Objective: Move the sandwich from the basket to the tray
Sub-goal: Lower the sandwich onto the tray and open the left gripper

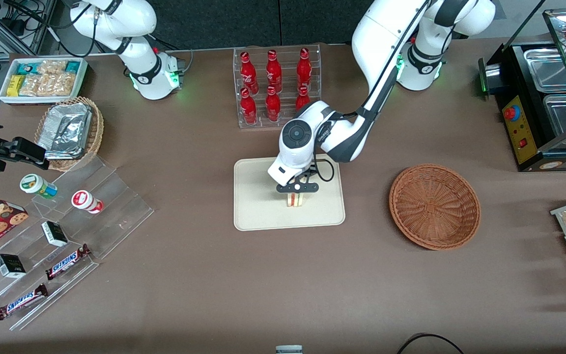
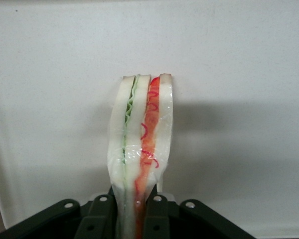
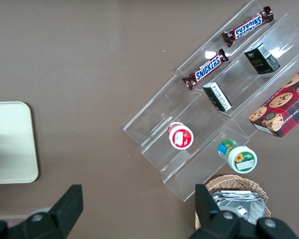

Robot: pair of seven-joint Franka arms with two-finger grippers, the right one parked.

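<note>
The sandwich [image 1: 296, 199] is a wrapped wedge of white bread with red and green filling, held over the middle of the cream tray [image 1: 253, 211]. My gripper [image 1: 297, 192] is shut on it, pointing down at the tray. In the left wrist view the two fingers [image 2: 158, 219] squeeze the sandwich [image 2: 142, 134] at its near end, with the tray surface [image 2: 239, 74] close below it. The reddish-brown basket [image 1: 434, 206] sits beside the tray toward the working arm's end of the table, with nothing in it.
A clear rack of red bottles [image 1: 275, 86] stands farther from the front camera than the tray. A food warmer [image 1: 543, 98] is at the working arm's end. Acrylic steps with snacks [image 1: 57, 236], a foil-filled basket [image 1: 69, 130] and a white snack bin [image 1: 42, 78] lie toward the parked arm's end.
</note>
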